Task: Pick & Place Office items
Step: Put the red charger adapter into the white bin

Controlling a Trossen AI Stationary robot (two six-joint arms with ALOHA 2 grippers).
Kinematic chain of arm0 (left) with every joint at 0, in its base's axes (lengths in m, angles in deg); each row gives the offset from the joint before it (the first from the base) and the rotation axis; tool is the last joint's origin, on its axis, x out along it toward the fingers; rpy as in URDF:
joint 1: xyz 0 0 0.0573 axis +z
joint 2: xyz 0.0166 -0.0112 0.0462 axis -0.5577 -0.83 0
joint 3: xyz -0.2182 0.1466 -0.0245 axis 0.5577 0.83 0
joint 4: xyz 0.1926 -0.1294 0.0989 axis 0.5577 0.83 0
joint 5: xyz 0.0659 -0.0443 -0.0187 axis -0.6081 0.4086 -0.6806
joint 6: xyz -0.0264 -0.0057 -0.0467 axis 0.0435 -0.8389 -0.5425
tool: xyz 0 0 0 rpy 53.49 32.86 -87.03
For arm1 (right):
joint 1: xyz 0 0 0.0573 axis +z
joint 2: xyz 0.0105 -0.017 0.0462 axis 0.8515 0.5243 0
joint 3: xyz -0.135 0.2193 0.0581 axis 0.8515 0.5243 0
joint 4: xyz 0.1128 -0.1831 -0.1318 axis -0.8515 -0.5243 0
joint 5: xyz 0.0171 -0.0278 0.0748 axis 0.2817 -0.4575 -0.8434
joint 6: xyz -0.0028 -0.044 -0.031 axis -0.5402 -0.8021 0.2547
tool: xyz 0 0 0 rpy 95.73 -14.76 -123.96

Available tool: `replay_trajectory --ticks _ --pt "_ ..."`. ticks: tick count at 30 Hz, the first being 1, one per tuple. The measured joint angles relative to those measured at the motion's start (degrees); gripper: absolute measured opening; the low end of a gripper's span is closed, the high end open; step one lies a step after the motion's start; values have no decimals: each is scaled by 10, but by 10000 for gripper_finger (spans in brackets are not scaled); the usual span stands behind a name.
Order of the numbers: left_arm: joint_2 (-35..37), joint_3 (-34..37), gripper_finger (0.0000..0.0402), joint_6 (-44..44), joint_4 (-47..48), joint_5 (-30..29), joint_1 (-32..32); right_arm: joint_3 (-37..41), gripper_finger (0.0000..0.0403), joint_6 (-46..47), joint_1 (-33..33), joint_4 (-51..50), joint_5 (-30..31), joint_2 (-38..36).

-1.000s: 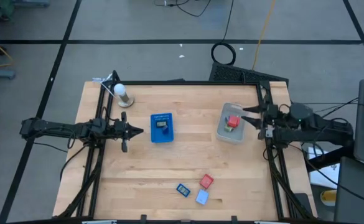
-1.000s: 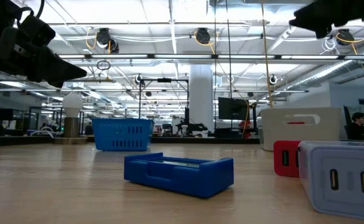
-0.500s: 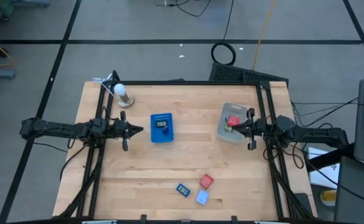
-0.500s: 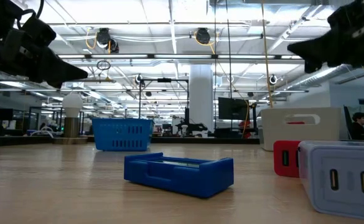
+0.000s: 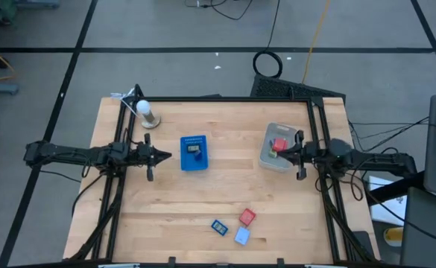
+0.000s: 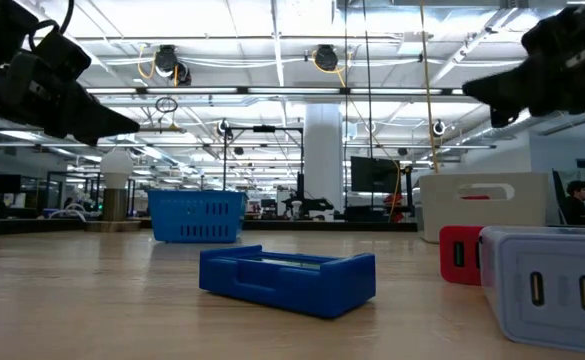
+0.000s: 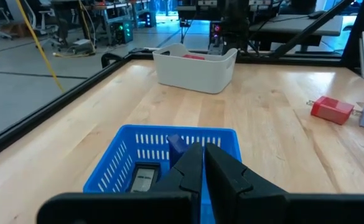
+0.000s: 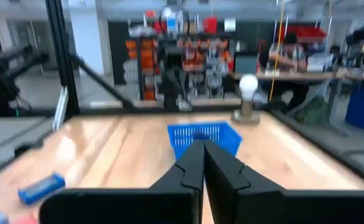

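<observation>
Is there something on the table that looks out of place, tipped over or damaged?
Nothing looks damaged or spilled. Three small pieces lie loose near the front edge: a red one, a light blue one and a dark blue one, each at its own angle. The blue basket and the grey bin sit flat.

Blue tray [image 6: 287,280] near; blue basket [image 6: 196,216] behind.
</observation>
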Motion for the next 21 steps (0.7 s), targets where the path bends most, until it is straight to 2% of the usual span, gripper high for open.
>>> replay_trajectory --ticks 9,21 --pt "0 0 21 -13 8 19 0 1 1 1 0 -22 0 0" --pt "0 0 21 -12 12 16 0 1 1 12 0 -39 0 0"
